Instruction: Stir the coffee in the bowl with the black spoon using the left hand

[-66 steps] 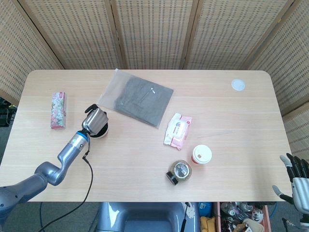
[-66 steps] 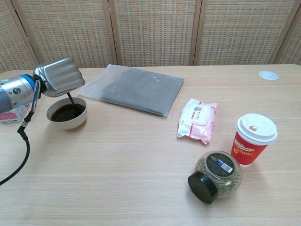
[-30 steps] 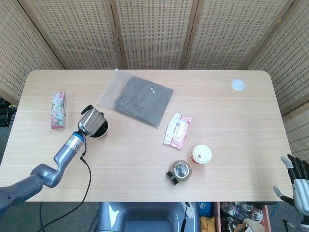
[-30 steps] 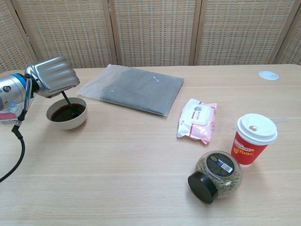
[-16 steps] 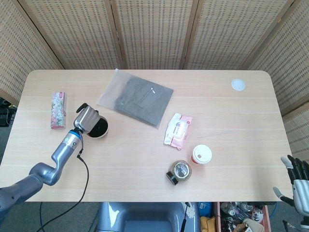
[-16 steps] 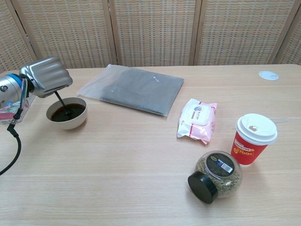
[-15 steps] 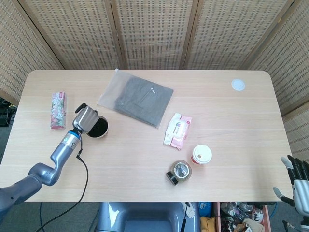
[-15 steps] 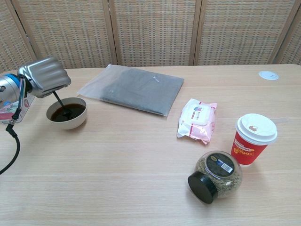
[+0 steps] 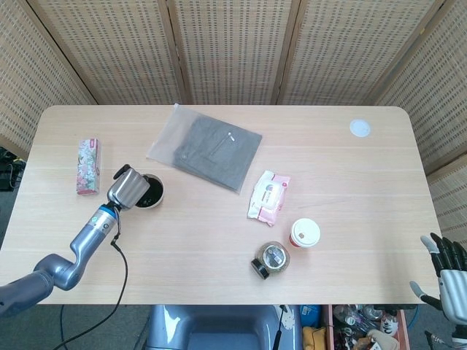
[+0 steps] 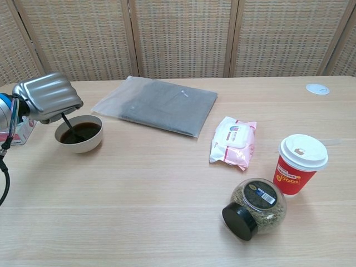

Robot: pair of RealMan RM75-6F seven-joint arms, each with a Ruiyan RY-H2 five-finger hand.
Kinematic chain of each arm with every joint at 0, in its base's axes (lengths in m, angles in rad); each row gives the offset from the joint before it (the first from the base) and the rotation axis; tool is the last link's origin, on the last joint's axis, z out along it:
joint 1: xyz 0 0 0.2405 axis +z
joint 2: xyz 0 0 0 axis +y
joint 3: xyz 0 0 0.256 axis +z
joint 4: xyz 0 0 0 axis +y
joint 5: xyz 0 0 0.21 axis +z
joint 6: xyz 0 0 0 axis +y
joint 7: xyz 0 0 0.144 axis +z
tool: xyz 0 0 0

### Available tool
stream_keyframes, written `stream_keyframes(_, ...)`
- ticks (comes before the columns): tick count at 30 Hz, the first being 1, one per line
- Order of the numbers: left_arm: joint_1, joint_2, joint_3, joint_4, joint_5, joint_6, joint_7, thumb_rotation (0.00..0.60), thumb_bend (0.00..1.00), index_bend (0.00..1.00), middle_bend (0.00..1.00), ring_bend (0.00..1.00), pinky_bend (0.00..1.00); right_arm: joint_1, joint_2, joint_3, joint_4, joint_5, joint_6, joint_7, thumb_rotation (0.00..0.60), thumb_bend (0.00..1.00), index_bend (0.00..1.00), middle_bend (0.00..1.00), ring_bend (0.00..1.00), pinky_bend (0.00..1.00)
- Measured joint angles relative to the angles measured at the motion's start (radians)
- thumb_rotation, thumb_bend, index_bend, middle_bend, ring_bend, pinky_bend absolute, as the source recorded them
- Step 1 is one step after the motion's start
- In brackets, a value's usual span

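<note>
A white bowl [image 10: 80,146] of dark coffee [image 10: 83,132] stands at the left of the table; the head view shows the bowl [image 9: 155,198] partly under my hand. My left hand [image 10: 47,98] hovers over its left rim and holds a black spoon [image 10: 69,127] that slants down into the coffee. From above, the left hand [image 9: 128,187] covers the bowl's left side. My right hand [image 9: 446,284] hangs off the table's right front corner, fingers spread, holding nothing.
A grey garment in a clear bag [image 9: 207,145] lies behind the bowl. A floral tissue pack [image 9: 87,166] lies left of it. A wipes pack [image 10: 236,141], a red paper cup [image 10: 300,163] and a tipped jar [image 10: 253,206] occupy the right front. A white disc [image 9: 359,128] sits far right.
My left hand has drifted leftward across the bowl, dragging the spoon through the coffee from the right side toward the left rim. The right hand stays put.
</note>
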Motion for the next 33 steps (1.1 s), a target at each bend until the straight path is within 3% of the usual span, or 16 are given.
stream_keyframes(18, -0.05, -0.081, -0.048, 0.109, -0.027, -0.025, 0.014, 0.6, 0.4, 0.64, 0.9, 0.79, 0.71, -0.006, 0.006, 0.003, -0.003, 0.011, 0.0, -0.002, 0.6, 0.36, 0.12, 0.15, 0.0, 0.01)
stream_keyframes(33, -0.024, -0.063, -0.043, 0.126, -0.05, -0.028, -0.002, 0.6, 0.4, 0.64, 0.9, 0.79, 0.71, -0.006, 0.005, 0.0, -0.004, 0.005, 0.0, -0.002, 0.6, 0.36, 0.12, 0.15, 0.0, 0.01)
